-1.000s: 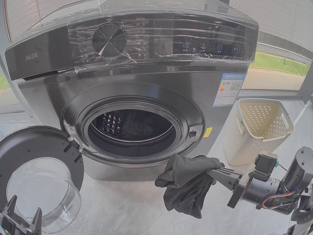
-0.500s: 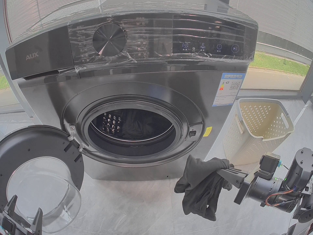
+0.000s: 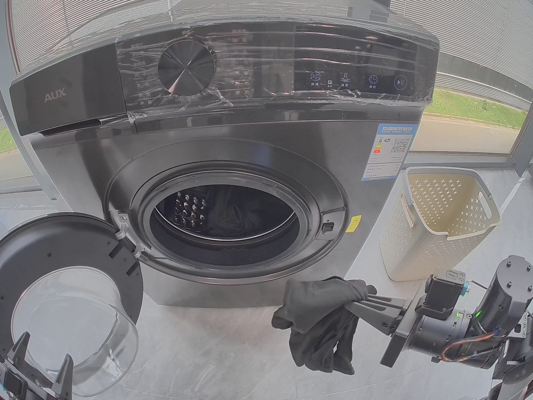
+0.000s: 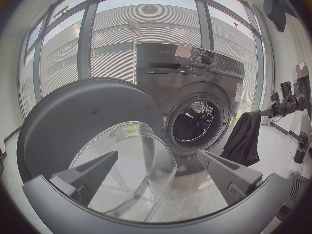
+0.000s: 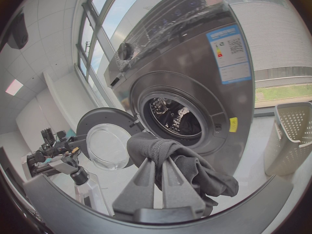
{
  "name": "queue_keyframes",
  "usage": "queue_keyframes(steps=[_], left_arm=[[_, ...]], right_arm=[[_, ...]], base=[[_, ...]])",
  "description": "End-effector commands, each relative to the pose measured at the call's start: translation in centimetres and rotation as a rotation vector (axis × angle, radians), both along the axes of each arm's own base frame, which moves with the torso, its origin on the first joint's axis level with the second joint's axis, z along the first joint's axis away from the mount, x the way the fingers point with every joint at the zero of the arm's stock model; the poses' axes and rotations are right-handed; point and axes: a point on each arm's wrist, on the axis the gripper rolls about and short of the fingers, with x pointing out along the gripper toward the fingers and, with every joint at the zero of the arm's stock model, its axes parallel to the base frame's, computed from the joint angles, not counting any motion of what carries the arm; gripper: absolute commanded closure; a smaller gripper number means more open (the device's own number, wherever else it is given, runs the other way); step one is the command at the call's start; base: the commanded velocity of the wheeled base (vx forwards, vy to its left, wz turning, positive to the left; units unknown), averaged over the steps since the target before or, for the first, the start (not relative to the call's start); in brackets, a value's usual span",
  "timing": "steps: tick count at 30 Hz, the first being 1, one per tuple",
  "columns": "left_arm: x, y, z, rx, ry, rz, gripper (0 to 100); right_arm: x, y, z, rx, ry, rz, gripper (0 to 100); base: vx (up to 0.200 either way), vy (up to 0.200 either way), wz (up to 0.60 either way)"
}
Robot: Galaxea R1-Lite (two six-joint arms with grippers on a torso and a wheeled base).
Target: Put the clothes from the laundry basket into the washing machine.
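Note:
A dark grey garment [image 3: 319, 320] hangs in the air, low before the washing machine [image 3: 239, 134] and right of its round drum opening [image 3: 225, 220]. My right gripper [image 3: 360, 305] is shut on the garment's upper edge; in the right wrist view the cloth [image 5: 185, 161] drapes over the closed fingers [image 5: 144, 179]. Dark clothes lie inside the drum [image 5: 177, 116]. The cream laundry basket [image 3: 413, 245] stands right of the machine, tilted, and looks empty. My left gripper [image 3: 39, 365] is open at the lower left, beside the door, holding nothing.
The machine's door [image 3: 61, 251] stands swung wide open to the left, its glass bowl [image 4: 130, 166] facing my left gripper. Pale tiled floor [image 3: 211, 351] lies before the machine. Windows run behind and beside it.
My right gripper carried the garment to the right, then back left, and now sits a little lower. The cloth hangs more bunched up. The left arm has not moved.

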Motion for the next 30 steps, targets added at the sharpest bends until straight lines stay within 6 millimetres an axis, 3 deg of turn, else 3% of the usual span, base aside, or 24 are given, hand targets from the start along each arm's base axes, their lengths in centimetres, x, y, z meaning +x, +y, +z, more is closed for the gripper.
queue_keyframes(steps=[1, 5, 6, 7, 8, 10, 13, 18, 30], left_arm=[[0.0, 0.0, -0.5, -0.002, 0.0, -0.004, 0], [-0.2, 0.0, 0.3, -0.014, -0.043, -0.009, 0], [-0.7, -0.1, 2.2, -0.018, -0.119, -0.03, 0], [-0.7, -0.1, 2.2, -0.018, -0.119, -0.03, 0], [-1.4, -0.3, 6.2, -0.023, -0.187, -0.086, 0], [-1.5, -0.3, 7.5, -0.021, -0.157, -0.146, 0], [-1.1, -0.4, 6.2, -0.028, -0.03, -0.251, 0], [0.2, -0.8, 4.4, -0.05, 0.128, -0.419, 0], [4.0, -1.3, 6.7, -0.068, 0.202, -0.624, 0]], right_arm=[[0.1, 1.9, 0.8, 0.027, -0.02, 0.052, 100], [0.6, 3.4, 1.1, 0.044, -0.026, 0.083, 100], [0.6, 3.8, 0.8, 0.038, -0.019, 0.092, 100], [0.6, 3.8, 0.8, 0.038, -0.019, 0.092, 100], [0.6, 4.3, 0.6, 0.036, -0.019, 0.105, 100], [0.6, 4.9, 0.9, 0.067, -0.047, 0.116, 100], [0.7, 6.0, 2.2, 0.131, -0.094, 0.125, 100], [1.2, 7.0, 2.5, 0.146, -0.105, 0.13, 100], [2.2, 9.2, 3.6, 0.19, -0.132, 0.14, 100]], base=[[0.0, 0.0, 0.0], [0.0, 0.0, 0.0], [0.0, 0.0, 0.0], [0.0, 0.0, 0.0], [0.0, 0.0, 0.0], [0.0, 0.0, 0.0], [0.0, 0.0, 0.0], [0.0, 0.0, 0.0], [0.0, 0.0, 0.0]])
